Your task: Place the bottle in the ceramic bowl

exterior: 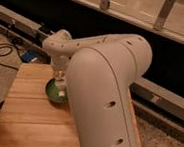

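Observation:
The green ceramic bowl [52,91] sits on the wooden table [29,118], near its far middle; my arm hides the bowl's right part. My gripper [61,73] hangs from the white wrist above the bowl's middle, toward its far side, close to its rim. A small pale shape [62,90] shows just under the gripper in front of the bowl's middle; it looks like the white bottle, but most of it is hidden. I cannot see whether it is held or rests in the bowl.
My large white upper arm [105,95] fills the centre and right of the view and hides the table's right half. A black cable [0,51] and a blue object [29,55] lie on the floor at left. A metal rail [16,21] runs behind the table.

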### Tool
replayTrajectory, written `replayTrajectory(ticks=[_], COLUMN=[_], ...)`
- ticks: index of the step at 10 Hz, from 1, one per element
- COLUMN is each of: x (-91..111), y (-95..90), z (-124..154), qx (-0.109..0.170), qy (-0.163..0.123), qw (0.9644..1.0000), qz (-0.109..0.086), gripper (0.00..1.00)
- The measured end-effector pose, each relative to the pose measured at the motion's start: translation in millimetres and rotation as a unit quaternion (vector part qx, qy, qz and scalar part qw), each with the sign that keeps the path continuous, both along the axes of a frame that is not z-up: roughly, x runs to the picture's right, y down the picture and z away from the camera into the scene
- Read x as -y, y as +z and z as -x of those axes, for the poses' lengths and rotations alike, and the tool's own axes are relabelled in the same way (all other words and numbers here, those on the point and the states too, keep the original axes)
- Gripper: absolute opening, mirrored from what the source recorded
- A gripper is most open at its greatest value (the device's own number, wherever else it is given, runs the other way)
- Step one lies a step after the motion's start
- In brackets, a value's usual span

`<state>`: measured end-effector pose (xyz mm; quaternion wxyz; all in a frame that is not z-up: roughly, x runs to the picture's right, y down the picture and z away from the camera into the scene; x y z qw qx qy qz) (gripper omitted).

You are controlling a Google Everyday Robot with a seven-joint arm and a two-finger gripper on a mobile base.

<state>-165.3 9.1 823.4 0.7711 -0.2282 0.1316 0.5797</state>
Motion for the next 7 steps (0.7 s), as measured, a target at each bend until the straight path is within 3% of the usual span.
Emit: replayTrajectory(ticks=[2, 7], x=[-0.1, -0.3], y=[-0.1, 0.0], z=[0.5, -0.1], qx=[0.000, 0.000], qy=[-0.001, -0.001], qw=[1.0000, 1.0000], qz=[0.000, 0.000], gripper=[0.79, 0.80])
